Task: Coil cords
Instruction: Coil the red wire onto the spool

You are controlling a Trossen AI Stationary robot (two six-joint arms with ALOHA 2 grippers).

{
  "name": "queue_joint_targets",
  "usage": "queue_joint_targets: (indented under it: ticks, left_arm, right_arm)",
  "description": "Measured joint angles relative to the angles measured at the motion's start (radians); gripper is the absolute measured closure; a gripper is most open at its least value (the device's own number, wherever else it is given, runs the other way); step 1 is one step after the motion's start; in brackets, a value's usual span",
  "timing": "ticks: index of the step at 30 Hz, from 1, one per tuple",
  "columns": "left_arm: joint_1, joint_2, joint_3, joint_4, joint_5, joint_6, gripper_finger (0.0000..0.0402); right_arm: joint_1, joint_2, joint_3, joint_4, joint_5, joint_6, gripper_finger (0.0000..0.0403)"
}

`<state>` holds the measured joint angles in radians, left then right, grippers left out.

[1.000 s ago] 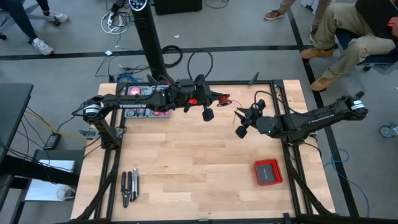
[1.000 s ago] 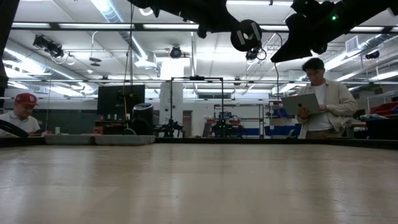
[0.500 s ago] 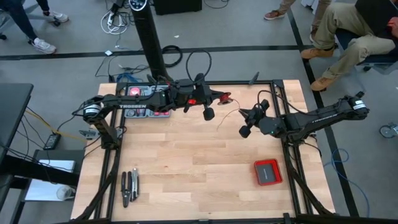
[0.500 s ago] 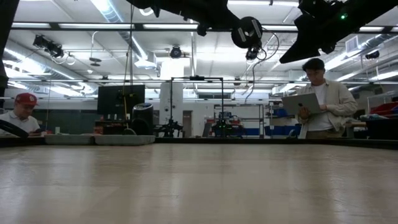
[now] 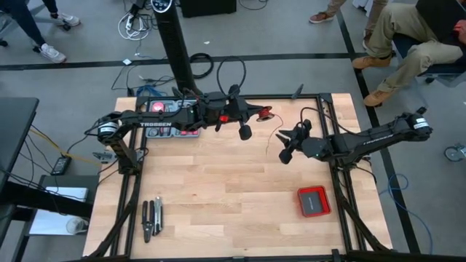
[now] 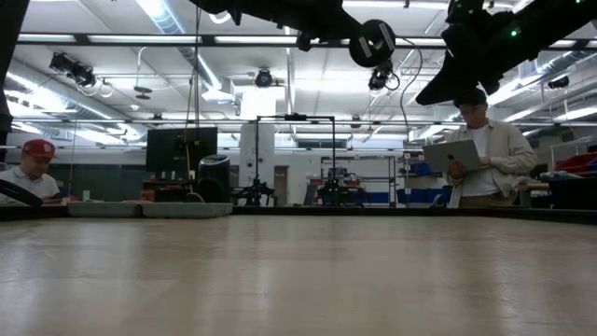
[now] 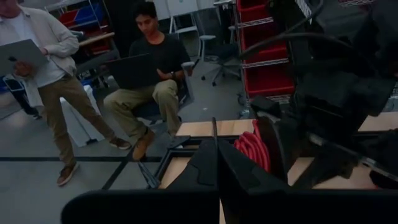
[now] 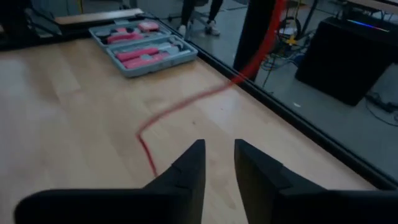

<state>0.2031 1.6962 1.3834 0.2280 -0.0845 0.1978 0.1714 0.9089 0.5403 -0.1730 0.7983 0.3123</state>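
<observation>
Red wire (image 5: 271,125) is winding onto a small spool (image 7: 254,149) that the left gripper (image 5: 256,113) is holding up above the far middle of the wooden table (image 5: 218,189), its jaws clenched on the spool (the left wrist view is showing a thick red bundle already built up on it, pressed against the fingers). That much of the coiling looks done. What is left is a loose tail: in the high view a thin strand is trailing from the spool toward the right gripper (image 5: 285,149), and in the right wrist view it is running slack across the boards in front of the fingertips (image 8: 194,163). Those right jaws are standing apart with nothing visibly between them, so the tail is lying free just ahead of them rather than being gripped. By my reading the job is well along but unfinished, and the remaining strand is still needing to be caught and wrapped around the spool.
</observation>
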Motion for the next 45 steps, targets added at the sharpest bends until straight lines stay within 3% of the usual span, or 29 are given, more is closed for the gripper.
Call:
queue_joint_targets:
  ticks: [6,17,45]
  left_arm:
    - [0.0,0.0,0.0,0.046,0.0,0.0,0.0401]
    - [0.0,0.0,0.0,0.076,0.013,0.005,0.0401]
    - [-0.002,0.0,0.0,0.097,0.034,0.0,0.0402]
  right_arm:
    - [0.0,0.001,-0.085,0.193,-0.042,-0.006,0.0303]
    - [-0.005,0.0,-0.237,0.611,-0.129,-0.08,0.0305]
    - [-0.039,0.008,-0.251,0.787,-0.148,-0.193,0.0328]
